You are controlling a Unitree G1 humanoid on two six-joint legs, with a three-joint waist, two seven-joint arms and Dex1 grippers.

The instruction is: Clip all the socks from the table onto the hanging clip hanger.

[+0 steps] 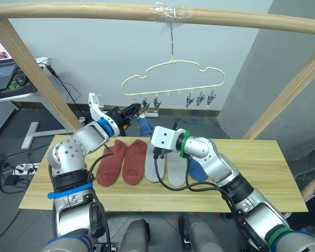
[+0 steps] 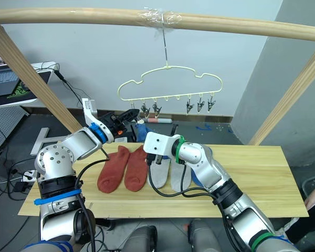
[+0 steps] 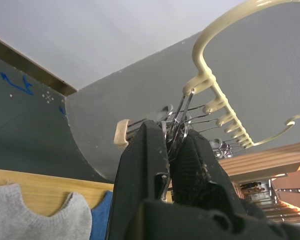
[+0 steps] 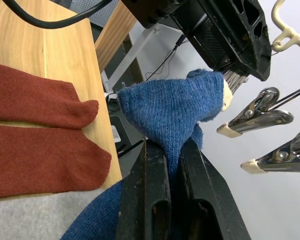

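Left hand [image 1: 132, 111] clenched on the leftmost metal clip [image 3: 176, 117] of the clip hanger [image 1: 173, 79], raised above the bench [image 1: 252, 173]. Right hand [image 4: 172, 165] grasps a blue sock [image 4: 177, 112], its top edge lifted right up to that clip. Two rust-red socks [image 1: 123, 161], two grey socks [image 1: 165, 167] and another blue sock [image 1: 198, 170] lie flat in a row on the bench.

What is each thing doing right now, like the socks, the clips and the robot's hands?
Left gripper: shut on the end clip, pinching it.
Right gripper: shut on a blue sock, held up to that clip.
Clip hanger: hanging from the wooden pole.
Other clips: bare, hanging down.
Two rust-red socks: flat on the table.
Two grey socks: flat on the table.
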